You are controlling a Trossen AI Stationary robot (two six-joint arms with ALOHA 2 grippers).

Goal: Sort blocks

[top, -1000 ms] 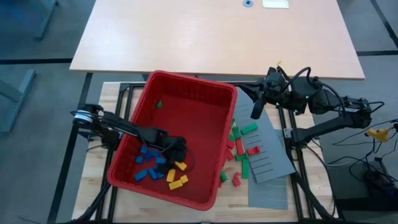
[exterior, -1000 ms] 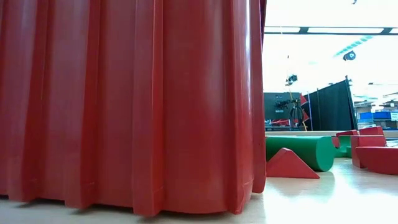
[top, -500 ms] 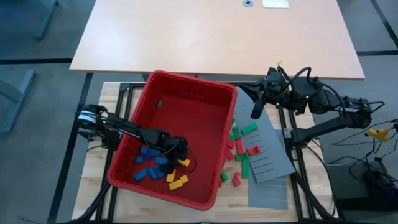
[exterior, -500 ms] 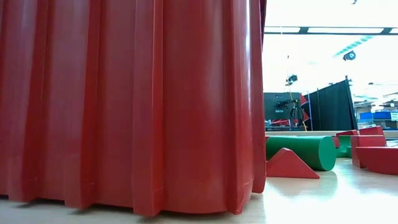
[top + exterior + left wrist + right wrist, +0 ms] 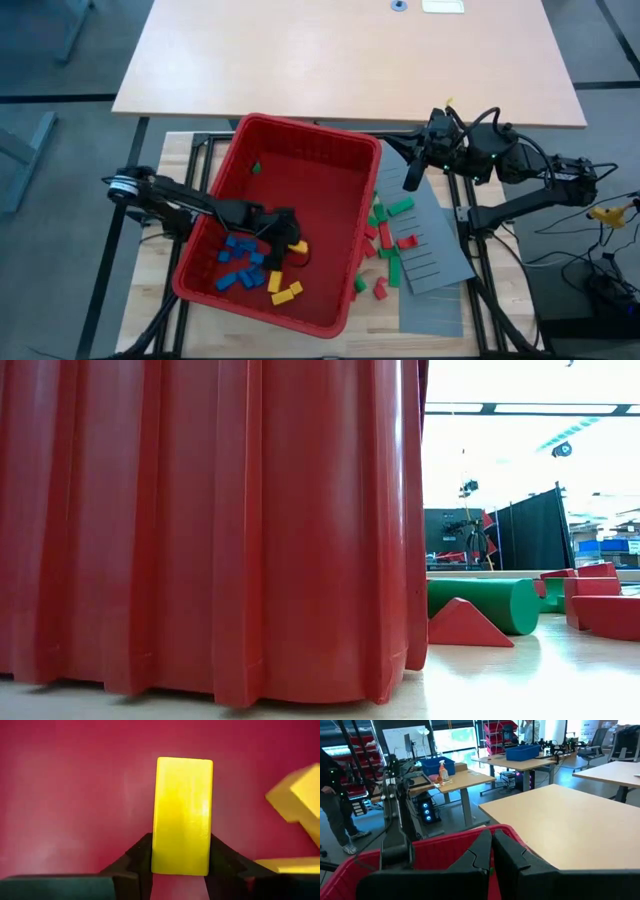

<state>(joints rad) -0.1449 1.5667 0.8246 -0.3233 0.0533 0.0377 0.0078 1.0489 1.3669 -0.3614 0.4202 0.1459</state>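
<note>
Wooden slats of the surface carry everything I am working with, and I read the layout outward from my own side. Nearest, the red bin holds the mixed heap, blue blocks and yellow ones low in its corner. My left gripper is down inside that bin, and the left wrist view shows why: its fingers are clamped on a yellow block, pinching the long sides so the long body stands clear of the red floor. I judge that hold is chosen so the piece can be lifted out over the rim cleanly. Other yellow pieces lie just beside it, not touching.

Further out, beside the bin, red and green blocks lie on and around the grey slotted panel, which looks like the sorting side.

Beyond that, the right gripper waits above the panel's far edge with its fingers pressed together and empty, out of the way.
</note>
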